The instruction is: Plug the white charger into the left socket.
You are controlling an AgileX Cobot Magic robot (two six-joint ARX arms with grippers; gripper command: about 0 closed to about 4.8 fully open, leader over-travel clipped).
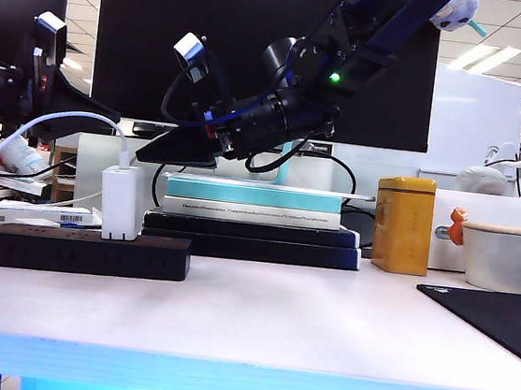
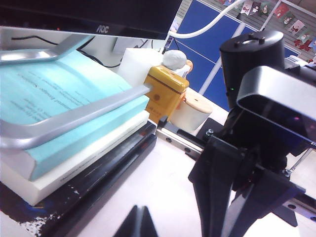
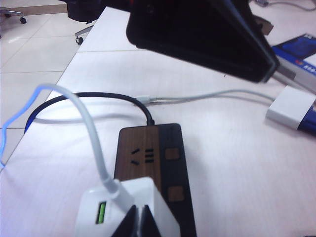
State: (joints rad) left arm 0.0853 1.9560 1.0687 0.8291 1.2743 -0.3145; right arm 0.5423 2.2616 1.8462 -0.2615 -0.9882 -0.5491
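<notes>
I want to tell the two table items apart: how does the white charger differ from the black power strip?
The white charger is white and stands upright; the black power strip is black, long and lies flat. The charger has a white cable, the strip a black cord. The charger stands on the strip. The right gripper, shut, is at the charger.

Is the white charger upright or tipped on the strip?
Upright. The white charger stands vertical on the black power strip, cable rising from its top; the right end effector is shut just above it.

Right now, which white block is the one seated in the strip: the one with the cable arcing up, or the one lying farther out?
The white charger under the shut right gripper; it stands upright on the power strip. The other white adapter lies flat on the table.
</notes>
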